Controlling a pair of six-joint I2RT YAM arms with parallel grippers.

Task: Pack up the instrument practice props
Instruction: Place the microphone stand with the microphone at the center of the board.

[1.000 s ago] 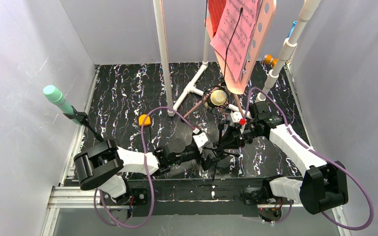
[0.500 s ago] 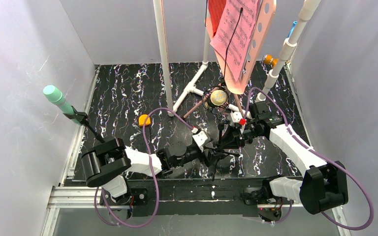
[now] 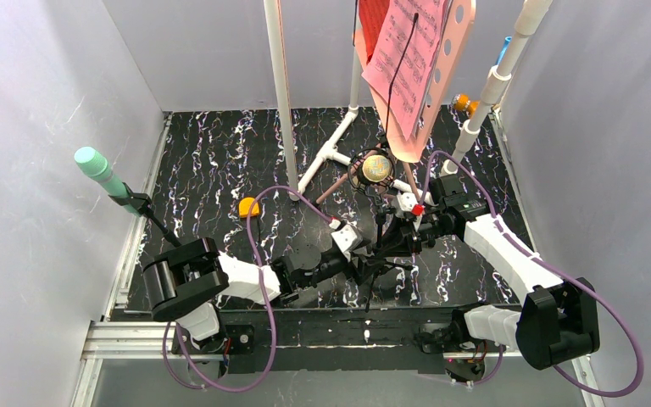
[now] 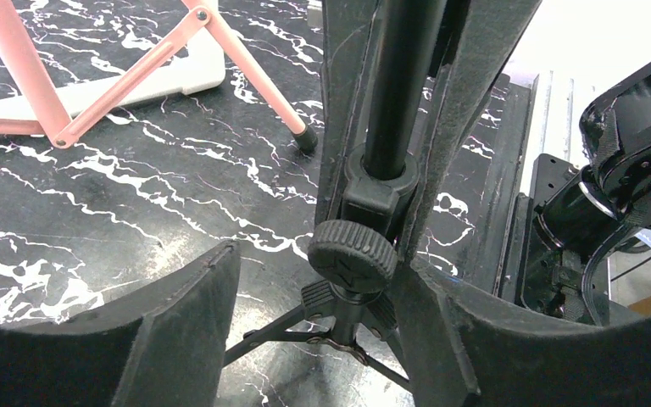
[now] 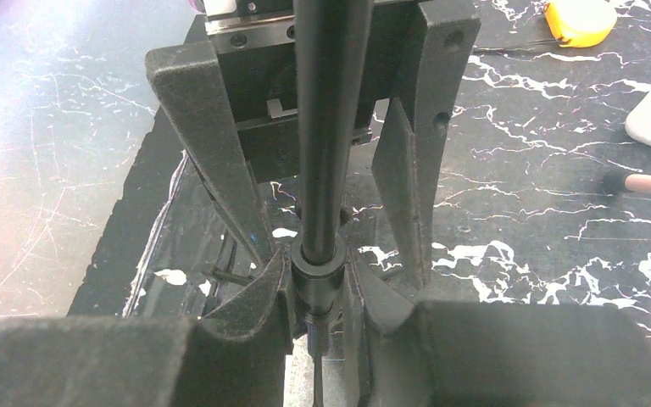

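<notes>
Left wrist view: my left gripper [image 4: 318, 280] has its fingers [image 4: 178, 331] spread either side of the black stand pole [image 4: 390, 85]. The clamp knob [image 4: 352, 254] sits right between them, closer to the right-hand finger, with a clear gap on the other side, so nothing is pinched there yet. The thin folding legs [image 4: 263, 335] splay out just below the fingertips on the table [image 4: 93, 212], and a pink music stand leg [image 4: 246, 68] stands well beyond them.

My right gripper [image 5: 315, 284] is pressed onto the same pole, pads tight on it just above a collar [image 5: 315, 263]. The yellow microphone [image 3: 375, 167] sits at the top of the pole, well above both sets of fingers.

How I reckon it'll handle:
- the pole is a stiff, skinny tube, probably light, but top-heavy with the mic head up there
- it looks smooth, so I'd expect it to slip down or twist through the pads if I only squeeze the bare tube
- the legs look flimsy and hinged, not something to grab

Best hold, I think, is right at the collar and knob between my left fingers, since the shoulder gives the pads something to catch on
</notes>
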